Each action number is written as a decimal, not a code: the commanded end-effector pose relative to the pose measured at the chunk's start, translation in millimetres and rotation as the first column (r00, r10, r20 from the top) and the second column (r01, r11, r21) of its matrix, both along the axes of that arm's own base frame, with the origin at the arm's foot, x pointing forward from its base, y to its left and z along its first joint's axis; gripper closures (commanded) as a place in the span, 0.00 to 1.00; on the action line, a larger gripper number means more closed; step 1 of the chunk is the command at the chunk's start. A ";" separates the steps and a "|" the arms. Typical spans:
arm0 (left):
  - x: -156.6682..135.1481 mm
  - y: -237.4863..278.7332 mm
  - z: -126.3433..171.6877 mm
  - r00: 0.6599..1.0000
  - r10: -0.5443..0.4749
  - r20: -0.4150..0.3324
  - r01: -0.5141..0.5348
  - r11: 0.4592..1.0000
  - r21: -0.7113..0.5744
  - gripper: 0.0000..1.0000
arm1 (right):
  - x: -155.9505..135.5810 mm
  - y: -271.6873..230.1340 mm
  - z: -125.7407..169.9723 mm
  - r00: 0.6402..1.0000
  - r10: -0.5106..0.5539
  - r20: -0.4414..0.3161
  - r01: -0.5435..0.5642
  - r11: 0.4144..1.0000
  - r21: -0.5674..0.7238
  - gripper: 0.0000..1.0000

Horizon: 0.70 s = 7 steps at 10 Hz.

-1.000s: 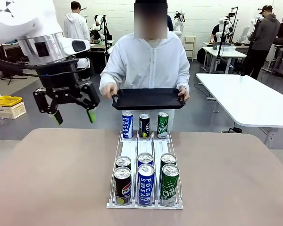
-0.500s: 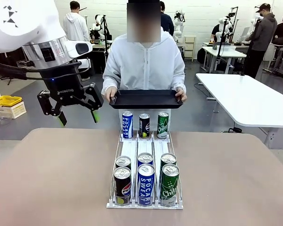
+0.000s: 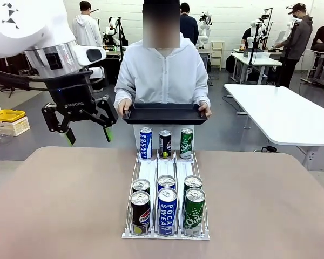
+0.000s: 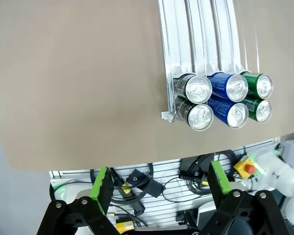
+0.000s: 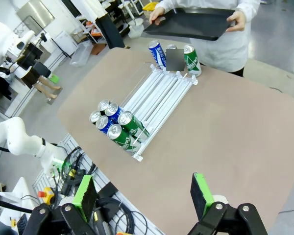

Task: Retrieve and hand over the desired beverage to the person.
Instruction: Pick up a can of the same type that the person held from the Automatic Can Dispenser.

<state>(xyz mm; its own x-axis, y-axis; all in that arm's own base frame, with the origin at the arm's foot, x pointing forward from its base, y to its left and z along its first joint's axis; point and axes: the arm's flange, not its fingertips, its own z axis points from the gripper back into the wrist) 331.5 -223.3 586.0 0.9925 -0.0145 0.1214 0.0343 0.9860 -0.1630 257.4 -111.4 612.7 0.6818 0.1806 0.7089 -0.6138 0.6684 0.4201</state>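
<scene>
A white wire rack (image 3: 149, 170) in the middle of the brown table holds drink cans in three lanes. At its near end stand black Pepsi cans (image 3: 140, 213), blue Pocari Sweat cans (image 3: 167, 210) and green cans (image 3: 194, 211). At its far end stand one blue can (image 3: 146, 143), one black can (image 3: 165, 144) and one green can (image 3: 186, 143). The person (image 3: 162, 73) stands behind them and holds an empty black tray (image 3: 164, 114) in both hands. My left gripper (image 3: 89, 136) hangs open above the table's near left. My right gripper (image 5: 142, 191) is open, high over the table, with the rack (image 5: 159, 93) far below.
Bare tabletop (image 3: 70, 205) lies on both sides of the rack. In the left wrist view my left gripper (image 4: 160, 181) looks down past the table's near edge at cables and the near cans (image 4: 198, 88). A white table (image 3: 281, 113) stands at the right.
My left gripper has shifted slightly to the right and stays open. The person has moved a little to the left with the tray.
</scene>
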 end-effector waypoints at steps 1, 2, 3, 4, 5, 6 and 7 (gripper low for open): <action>-31.0 -40.7 -26.8 0.998 -0.017 0.067 0.008 0.990 0.139 0.00 | 0.2 0.2 -0.6 1.000 0.014 0.017 -0.014 1.000 0.021 0.00; -47.2 -65.2 -39.8 0.997 -0.031 0.077 0.015 0.980 0.197 0.00 | 0.2 0.2 -0.6 1.000 0.014 0.017 -0.014 1.000 0.021 0.00; -54.8 -81.7 -49.7 0.997 -0.030 0.077 0.011 0.970 0.243 0.00 | 0.2 0.2 -0.6 1.000 0.014 0.017 -0.014 1.000 0.021 0.00; -63.4 -95.9 -63.1 0.997 -0.033 0.070 0.013 0.964 0.266 0.00 | 0.2 0.2 -0.6 1.000 0.014 0.017 -0.014 1.000 0.021 0.00; -68.0 -101.9 -74.2 0.998 -0.018 0.061 0.002 0.965 0.262 0.00 | 0.2 0.2 -0.6 1.000 0.014 0.017 -0.014 1.000 0.021 0.00; -66.5 -103.4 -87.8 0.994 0.067 0.083 -0.086 0.964 0.253 0.00 | 0.2 0.2 -0.6 1.000 0.014 0.017 -0.014 1.000 0.021 0.00; -63.2 -102.2 -96.7 0.994 0.111 0.022 -0.113 0.976 0.186 0.00 | 0.2 0.2 -0.6 1.000 0.014 0.017 -0.014 1.000 0.021 0.00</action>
<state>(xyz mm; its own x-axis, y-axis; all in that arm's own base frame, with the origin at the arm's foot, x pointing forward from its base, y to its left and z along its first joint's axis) 258.1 -328.5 496.7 0.9887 -0.0066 0.1496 -0.0061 0.9964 0.0842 257.3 -111.4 612.8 0.6820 0.1806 0.7088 -0.6135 0.6689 0.4199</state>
